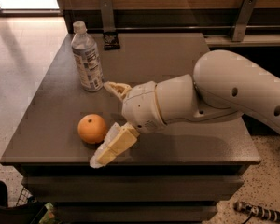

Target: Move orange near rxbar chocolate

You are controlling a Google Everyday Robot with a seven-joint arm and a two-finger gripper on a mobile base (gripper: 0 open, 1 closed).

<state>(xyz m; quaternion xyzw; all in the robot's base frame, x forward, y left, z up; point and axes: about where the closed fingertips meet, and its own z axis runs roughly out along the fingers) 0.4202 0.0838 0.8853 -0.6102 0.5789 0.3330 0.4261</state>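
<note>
While its fingers (113, 146) gape, gripper (101, 123) hovers beside orange (91, 129).

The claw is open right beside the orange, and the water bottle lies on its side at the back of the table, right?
Not quite: the camera view shows the water bottle standing upright at the back of the table. The claw is indeed open beside the orange.

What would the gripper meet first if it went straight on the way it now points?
Most likely the orange: the open gripper points toward the picture's left, and the orange lies just ahead of its fingers on the table, though depth is hard to judge.
</note>
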